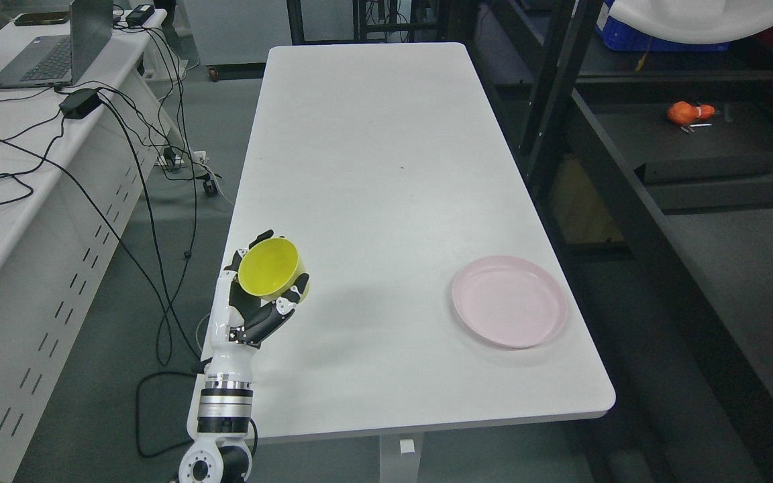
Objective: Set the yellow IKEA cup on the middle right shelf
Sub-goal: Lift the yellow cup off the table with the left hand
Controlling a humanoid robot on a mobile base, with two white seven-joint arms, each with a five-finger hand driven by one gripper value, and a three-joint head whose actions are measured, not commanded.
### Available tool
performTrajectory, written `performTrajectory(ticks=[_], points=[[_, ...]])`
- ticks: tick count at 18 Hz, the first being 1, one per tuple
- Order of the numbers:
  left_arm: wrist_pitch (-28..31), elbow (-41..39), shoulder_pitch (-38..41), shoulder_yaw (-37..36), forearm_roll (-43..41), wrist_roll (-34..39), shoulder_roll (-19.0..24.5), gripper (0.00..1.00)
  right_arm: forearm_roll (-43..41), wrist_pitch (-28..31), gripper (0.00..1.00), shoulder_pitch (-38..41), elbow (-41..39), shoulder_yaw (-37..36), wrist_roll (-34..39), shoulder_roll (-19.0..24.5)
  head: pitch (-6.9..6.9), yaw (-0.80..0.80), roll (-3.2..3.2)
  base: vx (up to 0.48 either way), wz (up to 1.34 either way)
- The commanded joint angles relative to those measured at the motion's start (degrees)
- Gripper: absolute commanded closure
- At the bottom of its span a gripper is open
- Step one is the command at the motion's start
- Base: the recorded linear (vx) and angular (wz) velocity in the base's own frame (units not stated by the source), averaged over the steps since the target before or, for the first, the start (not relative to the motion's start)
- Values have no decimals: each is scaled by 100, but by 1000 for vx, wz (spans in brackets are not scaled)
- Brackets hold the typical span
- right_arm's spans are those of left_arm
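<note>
Cup [269, 267] is held in the left hand [262, 295] — fingers are curled round the yellow body, its mouth tipped toward the camera, lifted above the table's near left edge. Right hand is not seen.

Step in hand, as judged: carry to the shelf unit [628, 201] at right. The cup should be brought level before it is set down, and the grip kept closed until the base is seated on the shelf board. The path crosses the whole table [386, 168], so the pink plate [509, 301] near the near right corner should be cleared from above. The dark uprights of the rack are best passed between, not brushed.

Table top is white and otherwise bare. An orange object [688, 112] lies on a dark shelf at far right. A second table at left carries a laptop [51, 54] and trailing cables — floor is grey.
</note>
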Motion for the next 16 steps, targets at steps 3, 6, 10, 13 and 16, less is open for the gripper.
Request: performTrajectory(ticks=[3, 6, 10, 13, 16], points=[[-3, -1055, 83, -258, 5, -7, 100, 100, -141, 3, 1, 79, 0, 97, 4, -100, 0, 0, 0, -204, -266], [-12, -1064, 83, -469, 5, 2, 100, 99, -141, 3, 1, 79, 0, 97, 4, -100, 0, 0, 0, -207, -396], [-12, -1064, 57, -654, 5, 2, 100, 99, -141, 3, 1, 79, 0, 97, 4, -100, 0, 0, 0, -235, -444], [-12, -1064, 48, -689, 5, 2, 100, 99, -141, 3, 1, 79, 0, 97, 4, -100, 0, 0, 0, -245, -509], [-12, -1055, 57, -654, 5, 2, 100, 99, -141, 3, 1, 79, 0, 97, 4, -100, 0, 0, 0, -275, -686]])
